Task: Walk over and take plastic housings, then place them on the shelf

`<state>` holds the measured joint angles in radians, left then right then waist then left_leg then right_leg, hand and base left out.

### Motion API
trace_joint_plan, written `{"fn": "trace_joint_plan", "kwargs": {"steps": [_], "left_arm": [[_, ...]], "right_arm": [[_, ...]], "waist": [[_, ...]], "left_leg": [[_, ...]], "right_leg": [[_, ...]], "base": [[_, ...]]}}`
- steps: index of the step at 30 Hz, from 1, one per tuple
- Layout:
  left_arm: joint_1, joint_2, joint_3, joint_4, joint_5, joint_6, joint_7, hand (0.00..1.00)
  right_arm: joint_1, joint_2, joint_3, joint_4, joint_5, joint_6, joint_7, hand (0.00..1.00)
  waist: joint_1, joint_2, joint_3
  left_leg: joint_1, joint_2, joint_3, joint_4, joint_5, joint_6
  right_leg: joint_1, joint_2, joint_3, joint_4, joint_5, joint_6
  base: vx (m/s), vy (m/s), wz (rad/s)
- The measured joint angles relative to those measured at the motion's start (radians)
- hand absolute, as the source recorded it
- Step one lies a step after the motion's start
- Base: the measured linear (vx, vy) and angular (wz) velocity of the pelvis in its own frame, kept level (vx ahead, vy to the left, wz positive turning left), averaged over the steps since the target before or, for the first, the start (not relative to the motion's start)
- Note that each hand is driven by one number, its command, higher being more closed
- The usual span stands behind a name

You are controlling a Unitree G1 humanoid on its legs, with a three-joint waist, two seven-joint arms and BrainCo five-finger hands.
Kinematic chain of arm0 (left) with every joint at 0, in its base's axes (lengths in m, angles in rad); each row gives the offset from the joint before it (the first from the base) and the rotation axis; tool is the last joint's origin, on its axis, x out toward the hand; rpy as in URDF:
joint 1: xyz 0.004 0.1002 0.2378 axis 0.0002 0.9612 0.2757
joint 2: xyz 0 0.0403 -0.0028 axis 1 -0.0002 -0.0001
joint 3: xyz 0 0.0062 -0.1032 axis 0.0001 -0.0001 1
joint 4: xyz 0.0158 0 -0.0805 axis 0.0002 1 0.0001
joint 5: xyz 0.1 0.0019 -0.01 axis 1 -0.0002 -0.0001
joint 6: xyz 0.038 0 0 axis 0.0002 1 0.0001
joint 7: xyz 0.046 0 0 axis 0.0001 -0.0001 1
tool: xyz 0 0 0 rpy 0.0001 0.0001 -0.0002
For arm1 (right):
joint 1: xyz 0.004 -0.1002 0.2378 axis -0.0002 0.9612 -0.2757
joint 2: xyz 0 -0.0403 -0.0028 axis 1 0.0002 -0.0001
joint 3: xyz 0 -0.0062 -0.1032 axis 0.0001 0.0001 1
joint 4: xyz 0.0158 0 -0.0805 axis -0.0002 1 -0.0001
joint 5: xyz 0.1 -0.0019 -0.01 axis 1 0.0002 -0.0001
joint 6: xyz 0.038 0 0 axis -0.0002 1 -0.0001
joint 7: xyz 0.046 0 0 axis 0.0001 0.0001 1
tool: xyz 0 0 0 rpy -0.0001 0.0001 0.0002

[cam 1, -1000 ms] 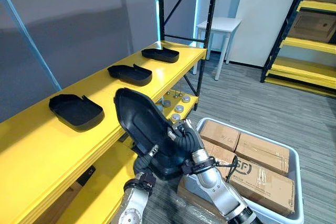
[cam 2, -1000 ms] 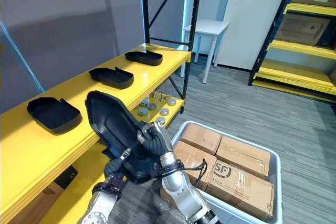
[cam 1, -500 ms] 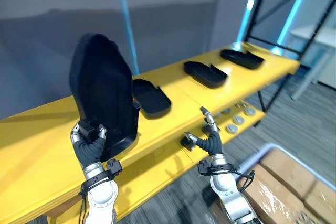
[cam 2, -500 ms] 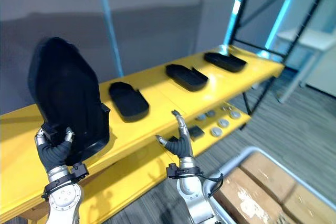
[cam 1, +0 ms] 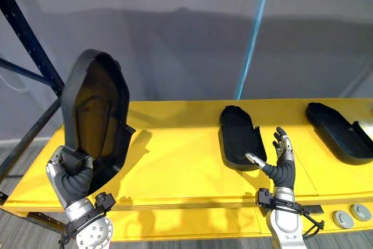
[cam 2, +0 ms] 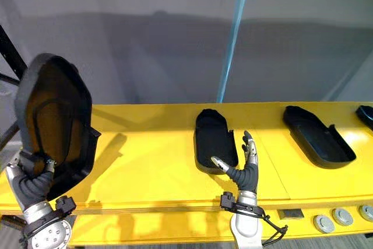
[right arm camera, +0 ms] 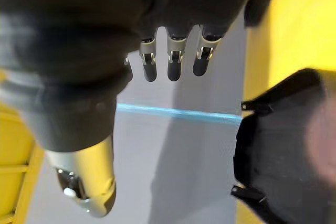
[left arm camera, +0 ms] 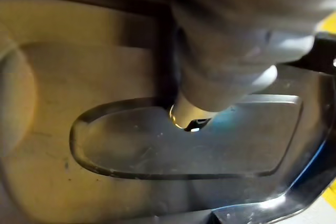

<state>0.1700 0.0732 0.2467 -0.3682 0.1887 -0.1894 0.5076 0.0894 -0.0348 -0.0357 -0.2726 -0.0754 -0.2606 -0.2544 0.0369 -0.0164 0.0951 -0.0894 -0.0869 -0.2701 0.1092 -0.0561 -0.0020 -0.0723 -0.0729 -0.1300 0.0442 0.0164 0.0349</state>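
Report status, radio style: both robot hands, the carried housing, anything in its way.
Left robot hand shut on held housing, upright over shelf, left end. Right robot hand open, empty. Laid housing lies apart to the right, not in the way.

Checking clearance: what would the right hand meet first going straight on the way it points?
Probably the grey wall behind the yellow shelf. Its wrist view shows the open right hand aimed there, with the lying black housing off to one side; depth is unclear.
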Motion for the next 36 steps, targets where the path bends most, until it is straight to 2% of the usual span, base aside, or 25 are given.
{"fn": "trace_joint_plan", "kwargs": {"steps": [1,2,3,5,7,8,10,13,14,15,17,19,22,25,26,28,31,36], "left_arm": [[-0.017,0.004,0.002,0.024,-0.052,-0.005,-0.026,1.00],[-0.062,0.023,0.002,0.081,-0.148,-0.008,-0.074,1.00],[-0.105,0.055,0.002,0.149,-0.266,-0.013,-0.134,1.00],[-0.137,0.139,0.000,0.241,-0.364,-0.013,-0.183,1.00],[-0.187,0.331,-0.033,0.387,-0.626,0.014,-0.309,1.00],[-0.198,0.377,-0.047,0.412,-0.667,0.018,-0.332,1.00],[-0.246,0.542,-0.127,0.483,-0.869,0.042,-0.417,1.00],[-0.315,0.713,-0.236,0.566,-1.021,0.070,-0.490,1.00],[-0.344,0.792,-0.286,0.615,-1.051,0.098,-0.524,1.00],[-0.362,0.837,-0.321,0.645,-1.062,0.116,-0.552,1.00],[-0.385,0.880,-0.353,0.680,-1.063,0.132,-0.590,1.00],[-0.439,0.911,-0.394,0.730,-1.059,0.151,-0.617,1.00],[-0.448,0.941,-0.395,0.744,-1.037,0.163,-0.630,1.00],[-0.448,0.955,-0.395,0.760,-1.007,0.166,-0.639,1.00],[-0.448,0.956,-0.395,0.766,-0.998,0.168,-0.641,0.00],[-0.448,0.957,-0.396,0.788,-0.967,0.173,-0.644,0.00],[-0.447,0.964,-0.440,0.824,-0.930,0.184,-0.641,0.00],[-0.450,0.963,-0.445,0.840,-0.901,0.182,-0.626,0.00]], "right_arm": [[-0.001,0.000,-0.010,-0.010,0.012,0.000,0.006,0.00],[0.002,0.001,-0.033,-0.026,0.032,0.000,0.015,0.00],[0.001,-0.007,-0.066,-0.027,0.033,0.002,0.021,0.00],[0.004,-0.010,-0.077,-0.029,0.033,0.004,0.029,0.00],[0.050,-0.008,-0.080,-0.039,0.035,0.007,0.059,0.00],[0.061,-0.008,-0.079,-0.040,0.035,0.009,0.067,0.00],[0.100,-0.011,-0.073,-0.056,0.035,0.017,0.091,0.00],[0.128,-0.037,-0.012,-0.068,0.035,0.022,0.102,0.00],[0.145,-0.052,0.031,-0.068,0.035,0.022,0.111,0.00],[0.158,-0.052,0.046,-0.068,0.035,0.022,0.116,0.00],[0.169,-0.056,0.058,-0.068,0.035,0.022,0.119,0.00],[0.184,-0.058,0.070,-0.068,0.036,0.022,0.124,0.00],[0.185,-0.074,0.104,-0.068,0.035,0.022,0.131,0.00],[0.182,-0.080,0.126,-0.068,0.035,0.022,0.135,0.00],[0.182,-0.080,0.130,-0.068,0.035,0.022,0.137,0.00],[0.188,-0.080,0.141,-0.068,0.035,0.023,0.139,0.00],[0.188,-0.088,0.161,-0.068,0.035,0.023,0.148,0.00],[0.198,-0.088,0.184,-0.068,0.035,0.030,0.159,0.00]], "waist": [[-0.010,0.000,0.000],[-0.028,0.001,0.003],[-0.027,0.004,0.008],[-0.024,0.005,0.014],[-0.039,0.006,0.015],[-0.042,0.006,0.015],[-0.047,0.006,0.015],[-0.055,0.004,0.014],[-0.066,0.004,0.013],[-0.076,0.003,0.013],[-0.081,0.003,0.013],[-0.087,0.003,0.012],[-0.105,0.003,0.012],[-0.105,0.003,0.012],[-0.107,0.003,0.012],[-0.116,0.003,0.012],[-0.114,0.002,0.011],[-0.116,0.001,0.009]], "left_leg": [[-0.011,0.015,0.041,-0.001,-0.012,-0.003],[-0.036,0.078,0.195,-0.001,-0.014,-0.010],[-0.032,0.132,0.335,-0.019,0.016,-0.022],[-0.016,0.128,0.357,-0.048,0.042,-0.018],[-0.004,0.112,0.351,-0.060,0.045,-0.014],[0.002,0.109,0.352,-0.067,0.047,-0.012],[0.024,0.098,0.363,-0.086,0.048,-0.009],[0.032,0.095,0.383,-0.099,0.049,-0.007],[0.042,0.096,0.402,-0.112,0.052,-0.004],[0.042,0.096,0.409,-0.118,0.052,-0.004],[0.041,0.100,0.426,-0.127,0.053,-0.003],[0.042,0.103,0.430,-0.134,0.054,-0.003],[0.041,0.106,0.436,-0.141,0.054,-0.003],[0.041,0.111,0.460,-0.147,0.054,-0.004],[0.041,0.112,0.461,-0.148,0.054,-0.003],[0.042,0.115,0.462,-0.148,0.054,-0.004],[0.042,0.117,0.472,-0.143,0.051,-0.008],[0.042,0.123,0.475,-0.137,0.049,-0.012]], "right_leg": [[0.003,-0.002,-0.024,-0.003,0.000,-0.001],[0.004,-0.003,-0.066,-0.001,-0.001,-0.002],[0.005,-0.002,-0.077,0.000,-0.006,-0.005],[0.003,-0.007,-0.073,0.001,-0.010,-0.001],[0.011,-0.021,-0.075,0.001,-0.017,0.007],[0.014,-0.023,-0.074,0.001,-0.018,0.008],[0.023,-0.034,-0.069,0.000,-0.024,0.014],[0.017,-0.035,-0.050,-0.003,-0.024,0.014],[0.016,-0.033,-0.040,-0.008,-0.024,0.014],[0.012,-0.031,-0.031,-0.014,-0.023,0.014],[0.001,-0.025,-0.015,-0.020,-0.018,0.013],[-0.001,-0.021,-0.013,-0.025,-0.018,0.012],[-0.003,-0.016,-0.005,-0.036,-0.015,0.010],[-0.016,-0.010,0.014,-0.036,-0.012,0.008],[-0.017,-0.009,0.015,-0.036,-0.012,0.008],[-0.016,-0.007,0.016,-0.036,-0.011,0.006],[-0.019,-0.004,0.038,-0.040,-0.009,0.005],[-0.017,-0.001,0.040,-0.040,-0.005,0.000]], "base": [[0.04,-0.102,1.04],[0.04,-0.102,0.88],[0.04,-0.067,0.65],[0.05,0.031,0.07],[0.05,0.081,0.07],[0.04,0.064,0.02],[0.04,0.067,-0.08],[0.01,0.051,-0.22],[0.01,0.033,-0.35],[0.01,0.022,-0.29],[0.01,0.002,-0.23],[0.02,-0.011,-0.12],[0.02,-0.011,-0.06],[0.02,-0.010,-0.19],[0.00,-0.010,-0.13],[0.00,-0.010,-0.04],[-0.02,-0.003,-0.10],[-0.04,-0.005,-0.03]]}}
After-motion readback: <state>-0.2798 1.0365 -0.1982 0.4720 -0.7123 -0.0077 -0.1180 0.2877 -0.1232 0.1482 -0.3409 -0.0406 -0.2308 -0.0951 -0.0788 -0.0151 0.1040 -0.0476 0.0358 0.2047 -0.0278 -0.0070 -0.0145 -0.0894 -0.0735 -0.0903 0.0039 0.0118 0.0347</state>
